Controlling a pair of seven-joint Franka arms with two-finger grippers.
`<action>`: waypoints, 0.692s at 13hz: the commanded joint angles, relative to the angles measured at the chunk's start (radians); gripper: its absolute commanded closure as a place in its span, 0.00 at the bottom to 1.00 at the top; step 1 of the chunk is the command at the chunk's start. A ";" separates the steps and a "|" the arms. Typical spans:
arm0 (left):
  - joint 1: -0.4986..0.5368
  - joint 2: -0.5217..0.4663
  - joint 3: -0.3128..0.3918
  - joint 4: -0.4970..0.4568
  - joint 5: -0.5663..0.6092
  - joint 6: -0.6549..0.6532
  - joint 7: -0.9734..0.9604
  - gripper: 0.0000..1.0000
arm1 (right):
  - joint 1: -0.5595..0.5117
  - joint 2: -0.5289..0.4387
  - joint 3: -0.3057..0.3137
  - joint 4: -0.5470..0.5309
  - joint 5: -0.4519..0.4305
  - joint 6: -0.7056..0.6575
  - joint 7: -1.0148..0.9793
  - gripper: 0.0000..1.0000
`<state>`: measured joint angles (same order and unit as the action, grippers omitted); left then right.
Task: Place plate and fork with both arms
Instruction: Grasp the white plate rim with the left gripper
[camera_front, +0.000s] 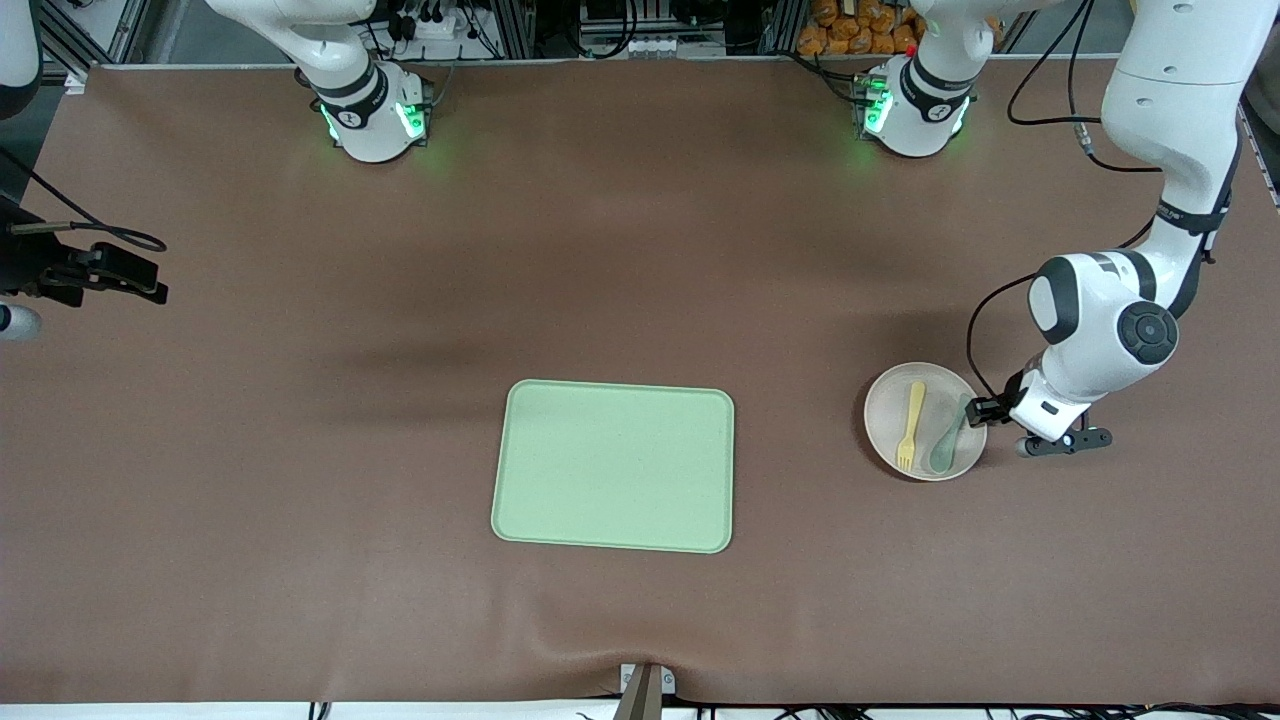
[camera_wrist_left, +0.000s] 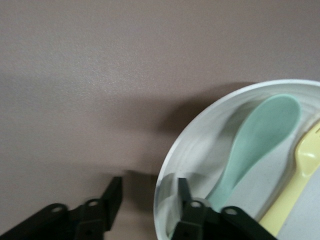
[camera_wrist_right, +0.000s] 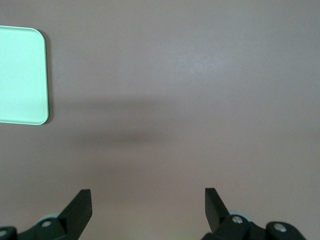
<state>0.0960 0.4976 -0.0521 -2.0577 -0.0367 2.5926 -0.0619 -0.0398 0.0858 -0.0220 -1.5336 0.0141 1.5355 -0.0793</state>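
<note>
The pale speckled plate (camera_front: 888, 425) lies on the brown table toward the left arm's end. The pale yellow fork (camera_front: 911, 424) and a muted green spoon (camera_front: 948, 445) lie in it side by side. My left gripper (camera_front: 980, 411) is open and low at the plate's rim. In the left wrist view, the gripper (camera_wrist_left: 149, 185) has one finger over the plate (camera_wrist_left: 210, 145) by the spoon's (camera_wrist_left: 255, 145) handle and the other over bare table, with the rim between them. The fork (camera_wrist_left: 300, 170) shows beside the spoon. My right gripper (camera_front: 150, 285) is open and empty over bare table at the right arm's end, as the right wrist view (camera_wrist_right: 148, 197) shows.
A rectangular light green tray (camera_front: 615, 465) lies at the table's middle, nearer to the front camera; its corner shows in the right wrist view (camera_wrist_right: 22, 75). Both arm bases stand along the table's edge farthest from the front camera.
</note>
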 joint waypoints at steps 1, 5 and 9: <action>-0.012 0.022 -0.006 0.031 -0.042 0.009 0.004 1.00 | -0.002 -0.003 0.002 -0.003 0.010 0.006 -0.004 0.00; -0.002 0.001 -0.055 0.050 -0.042 0.001 0.011 1.00 | 0.000 -0.003 0.002 -0.003 0.012 0.006 -0.002 0.00; -0.016 -0.034 -0.173 0.206 -0.060 -0.119 -0.080 1.00 | 0.001 -0.003 0.002 -0.003 0.012 0.006 0.000 0.00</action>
<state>0.0908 0.4806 -0.1829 -1.9486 -0.0698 2.5710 -0.0876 -0.0395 0.0864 -0.0217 -1.5337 0.0146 1.5363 -0.0793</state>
